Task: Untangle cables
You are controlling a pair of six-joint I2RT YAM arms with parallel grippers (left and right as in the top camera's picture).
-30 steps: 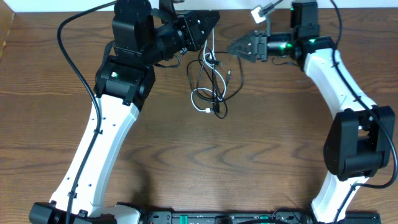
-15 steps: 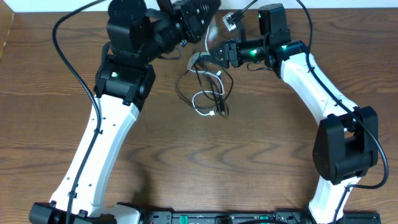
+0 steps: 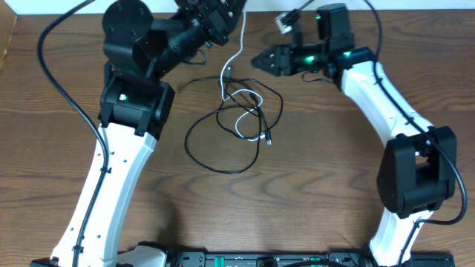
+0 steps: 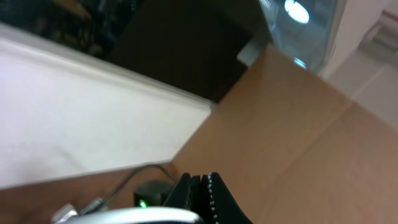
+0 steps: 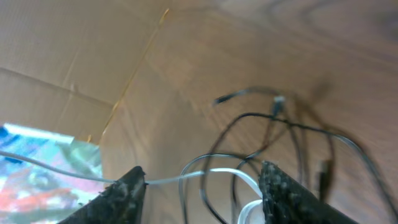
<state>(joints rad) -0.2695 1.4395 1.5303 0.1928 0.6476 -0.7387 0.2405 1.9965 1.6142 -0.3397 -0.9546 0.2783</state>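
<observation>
The cables lie at the table's middle back, a white cable and a black cable. They cross in a loose knot. The white one rises steeply to my left gripper at the far edge, which is shut on it. In the left wrist view that gripper shows its jaws pressed together, and the cord itself is hidden there. My right gripper is open just right of the white strand. In the right wrist view the white cable crosses between the spread fingers of the gripper, with black loops beyond.
Thick black arm wires arc over the left side. A white wall stands behind the table's far edge. The black cable's wide loop reaches toward the left arm's white link.
My left gripper has pulled up and back with the white cable. The knot has loosened and a big black loop has spread out to the lower left. The right gripper came in beside the cables.
</observation>
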